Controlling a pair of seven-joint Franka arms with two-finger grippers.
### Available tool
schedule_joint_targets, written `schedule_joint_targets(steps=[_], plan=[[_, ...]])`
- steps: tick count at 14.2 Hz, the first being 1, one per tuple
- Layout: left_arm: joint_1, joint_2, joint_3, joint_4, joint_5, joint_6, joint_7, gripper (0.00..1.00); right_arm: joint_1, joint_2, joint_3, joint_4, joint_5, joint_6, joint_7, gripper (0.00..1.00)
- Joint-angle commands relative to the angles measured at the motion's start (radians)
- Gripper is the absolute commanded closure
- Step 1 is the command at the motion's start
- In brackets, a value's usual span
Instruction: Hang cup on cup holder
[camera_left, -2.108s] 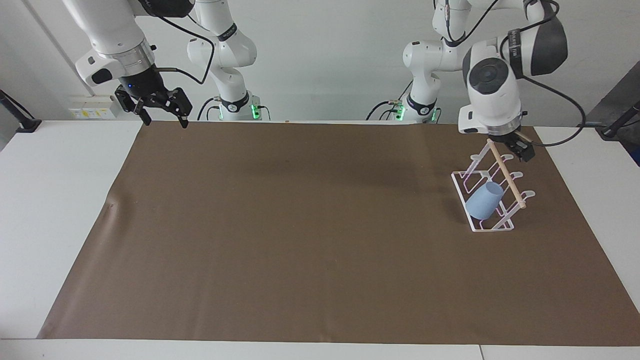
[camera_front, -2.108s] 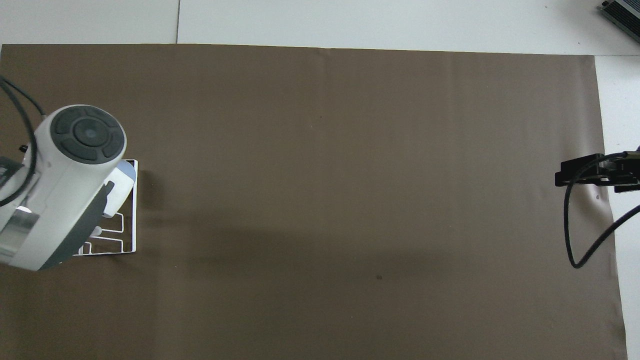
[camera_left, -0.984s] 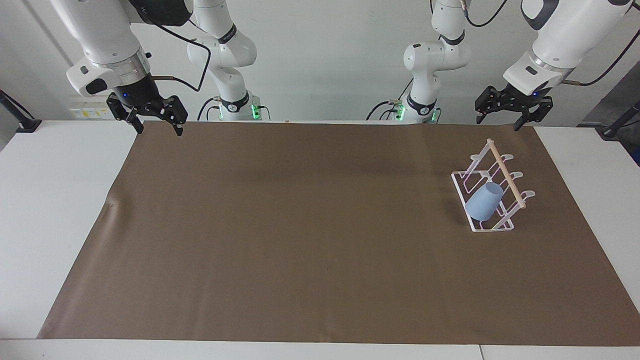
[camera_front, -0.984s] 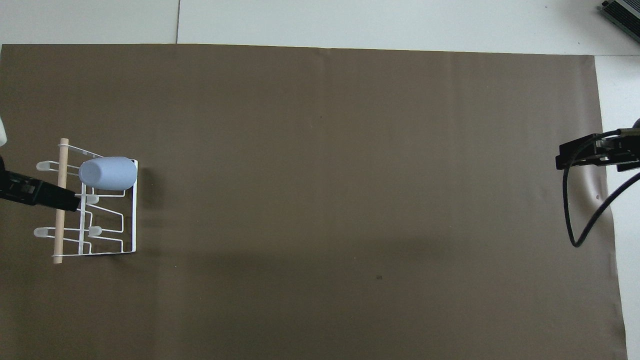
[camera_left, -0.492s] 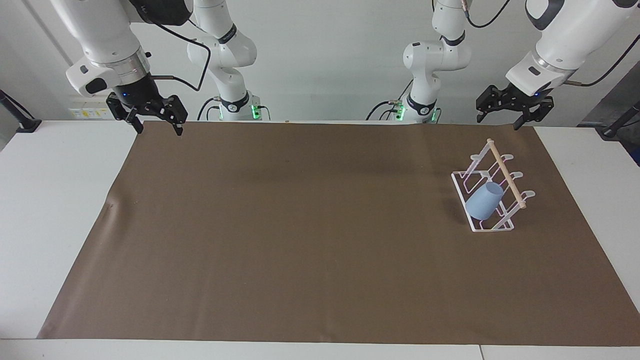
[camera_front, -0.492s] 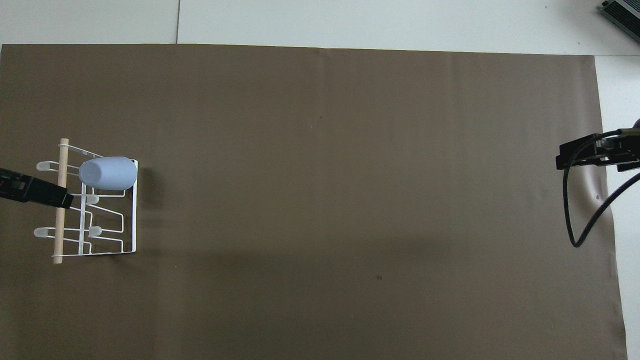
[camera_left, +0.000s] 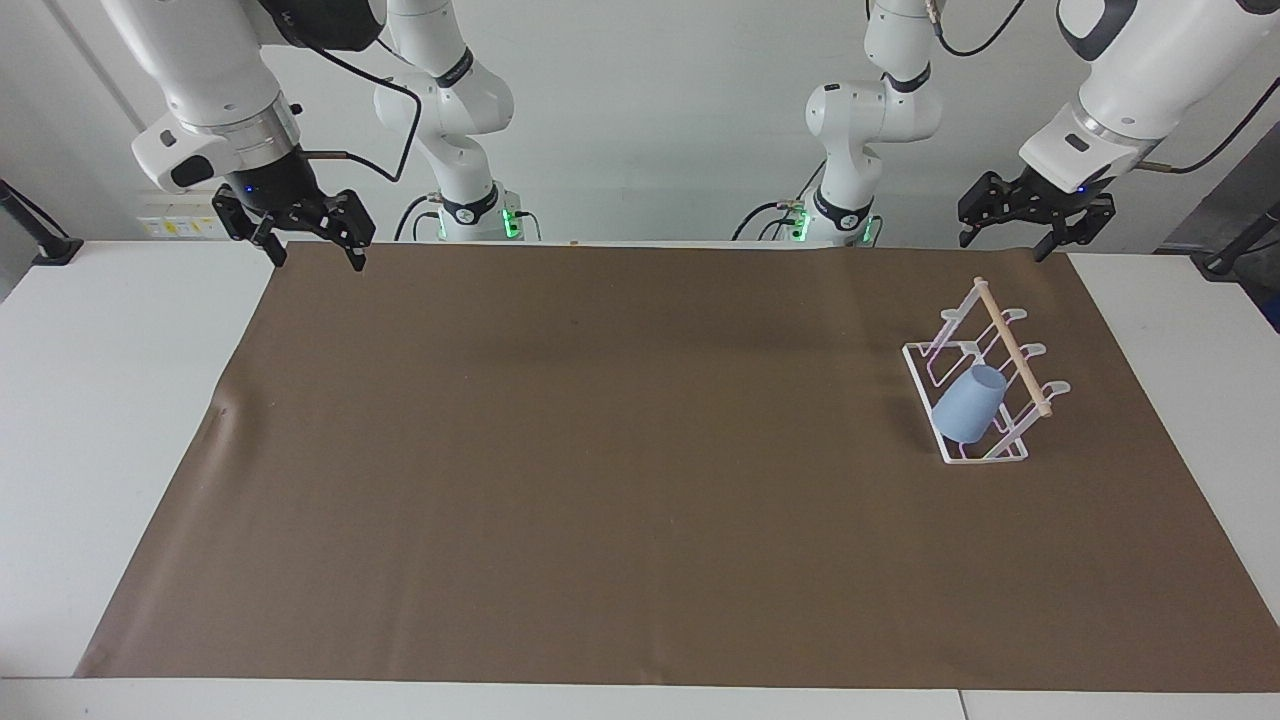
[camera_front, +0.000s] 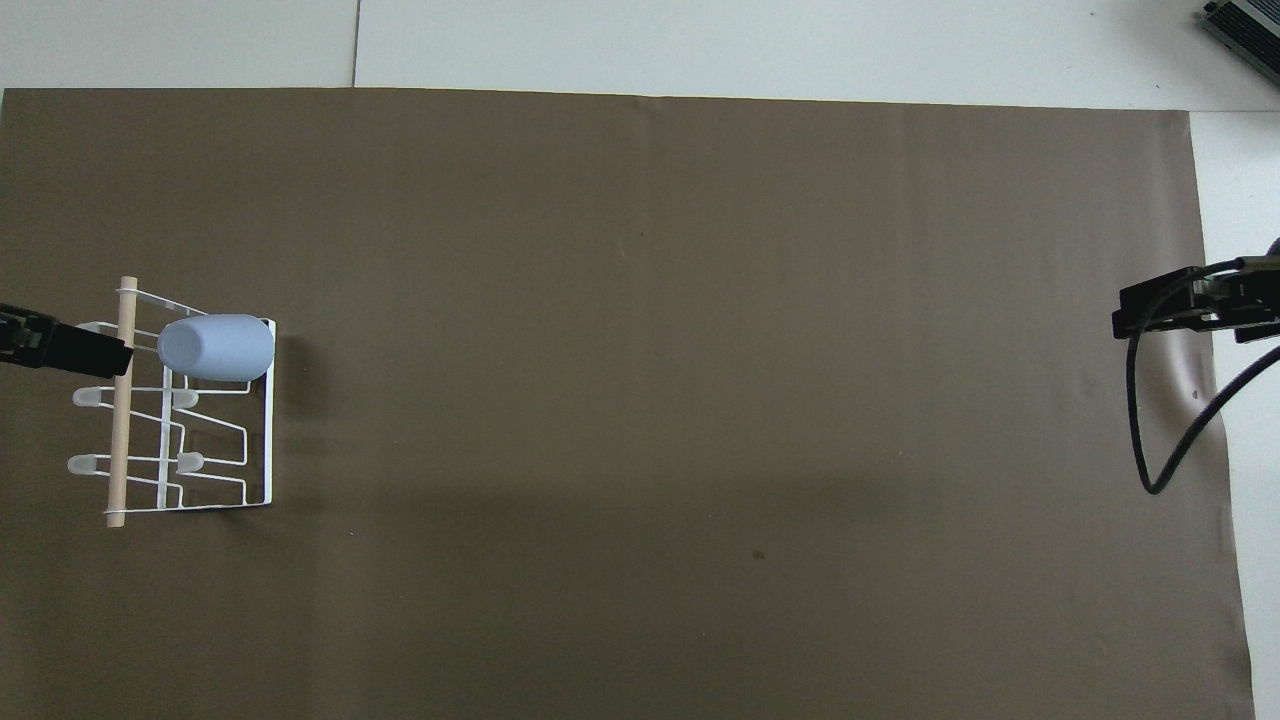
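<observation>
The right gripper (camera_left: 316, 246) hung open and empty over the mat's (camera_left: 620, 460) side edge; the cup (camera_left: 968, 402) sat tilted on a prong of the cup holder (camera_left: 985, 455), apparently seated, well below the left gripper (camera_left: 1008, 240), which stood open, clear of both

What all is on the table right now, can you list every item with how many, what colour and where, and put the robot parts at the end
cup: one, light blue, upside down on a slanted prong of the cup holder, at the end of the rack farther from the robots.
cup holder: one, white wire with a light wooden dowel along its top, on the mat toward the left arm's end of the table.
mat: one, brown, covering most of the table.
table: one, white.
left gripper: one, black, open, empty, raised over the mat's edge near the cup holder.
right gripper: one, black, open, empty, raised over the mat's side edge at the right arm's end.
</observation>
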Motion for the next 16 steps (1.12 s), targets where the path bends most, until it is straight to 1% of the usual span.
schedule_joint_targets(steps=[1,5,7,9,11,12,16], plan=[[-0.016,0.003,0.016,0.011,-0.014,0.035,-0.013,0.0,-0.003,0.006,0.006,0.022,-0.015,-0.009,-0.012,0.0],[-0.016,0.0,0.016,0.011,-0.016,0.021,-0.048,0.0,-0.003,-0.009,0.006,-0.001,-0.011,-0.021,-0.007,0.0],[-0.005,0.001,0.025,0.012,-0.034,0.001,-0.068,0.0,-0.008,-0.057,0.004,-0.067,-0.009,-0.013,-0.015,0.0],[0.007,0.01,0.025,0.038,-0.068,-0.053,-0.071,0.0,-0.002,-0.059,0.006,-0.07,-0.011,-0.01,-0.007,0.0],[0.007,0.036,0.014,0.102,-0.07,-0.116,-0.074,0.0,-0.008,-0.059,0.006,-0.07,-0.009,-0.009,-0.015,0.0],[0.004,0.046,0.011,0.115,-0.07,-0.131,-0.074,0.0,-0.011,-0.059,0.006,-0.07,-0.009,-0.009,-0.016,0.0],[-0.002,0.043,0.011,0.113,-0.056,-0.111,-0.068,0.0,-0.013,-0.062,0.006,-0.078,-0.009,-0.015,-0.016,0.0]])
